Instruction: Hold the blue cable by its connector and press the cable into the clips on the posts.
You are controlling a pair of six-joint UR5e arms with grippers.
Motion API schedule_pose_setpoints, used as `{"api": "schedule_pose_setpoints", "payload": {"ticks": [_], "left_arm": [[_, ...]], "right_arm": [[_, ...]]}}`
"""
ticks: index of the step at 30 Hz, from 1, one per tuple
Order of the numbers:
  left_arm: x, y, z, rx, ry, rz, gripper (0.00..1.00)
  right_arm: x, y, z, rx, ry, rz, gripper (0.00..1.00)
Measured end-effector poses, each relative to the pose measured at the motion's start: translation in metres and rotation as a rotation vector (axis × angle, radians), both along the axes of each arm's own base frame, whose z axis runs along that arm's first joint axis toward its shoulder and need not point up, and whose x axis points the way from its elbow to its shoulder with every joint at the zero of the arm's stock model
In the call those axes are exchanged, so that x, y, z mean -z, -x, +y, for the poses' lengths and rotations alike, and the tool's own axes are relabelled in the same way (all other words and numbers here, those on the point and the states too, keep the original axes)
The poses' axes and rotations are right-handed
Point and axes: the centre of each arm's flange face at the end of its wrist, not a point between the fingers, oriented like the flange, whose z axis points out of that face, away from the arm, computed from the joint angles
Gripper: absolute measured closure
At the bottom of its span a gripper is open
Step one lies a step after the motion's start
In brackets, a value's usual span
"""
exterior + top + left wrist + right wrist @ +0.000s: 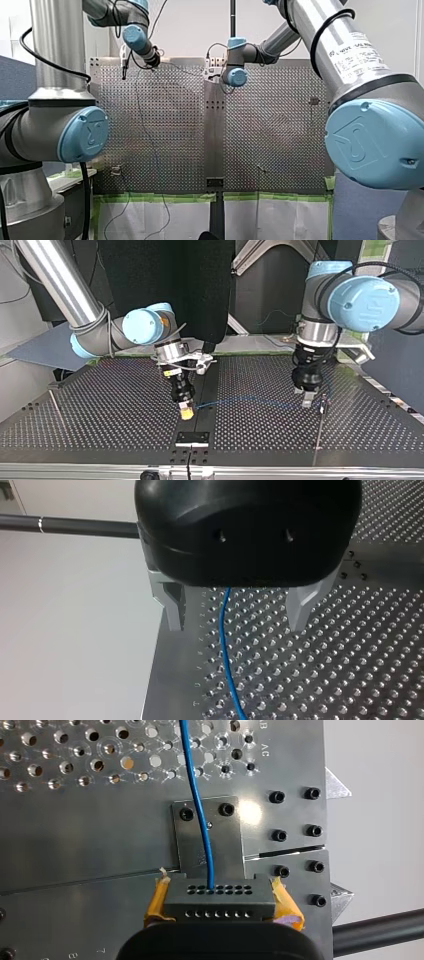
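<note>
My right gripper point(222, 912), with yellow pads point(155, 902), is shut on a black connector block point(220, 895) that has rows of small holes. The thin blue cable point(199, 810) leaves the block and runs ahead over a small screwed plate point(227, 845). In the top view the cable point(250, 401) stretches low over the table from my right gripper point(186, 413) to my left gripper point(308, 399). My left gripper point(235, 615) is open. The cable point(224, 630) passes midway between its metal fingers point(171, 605), touching neither.
The perforated metal table point(100, 410) has a dark bracket point(192, 438) at the top view's near edge. A thin dark rod point(319, 432) stands just beside my left gripper. Black screw heads point(116, 170) sit on the plate. A black pole point(70, 525) crosses beyond the table's edge.
</note>
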Motion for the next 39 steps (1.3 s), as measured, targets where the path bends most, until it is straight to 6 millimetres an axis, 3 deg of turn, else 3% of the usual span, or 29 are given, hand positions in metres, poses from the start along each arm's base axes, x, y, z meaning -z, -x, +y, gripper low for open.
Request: {"api": "schedule_pose_setpoints", "payload": {"ticks": [14, 21, 35, 37, 38, 39], "left_arm": [[-0.007, -0.039, -0.019, -0.04, 0.016, -0.028, 0.0], [0.003, -0.056, -0.032, -0.047, 0.019, -0.038, 0.0], [0.007, -0.061, -0.036, -0.101, -0.006, -0.05, 0.0], [0.007, -0.061, -0.036, -0.104, -0.008, -0.054, 0.51], [0.006, -0.061, -0.036, -0.105, -0.008, -0.057, 0.51], [0.006, -0.061, -0.037, -0.106, -0.008, -0.063, 0.72]], "right_arm": [[0.0, 0.0, 0.0, 0.0, -0.001, -0.001, 1.0], [0.0, 0.0, -0.001, -0.003, -0.003, -0.005, 1.0], [0.0, 0.001, -0.001, -0.003, -0.002, -0.001, 1.0], [0.0, 0.001, -0.001, -0.002, -0.002, -0.001, 1.0], [0.0, 0.001, -0.002, -0.002, -0.002, -0.001, 1.0], [0.0, 0.001, -0.002, -0.002, -0.002, -0.001, 1.0]]}}
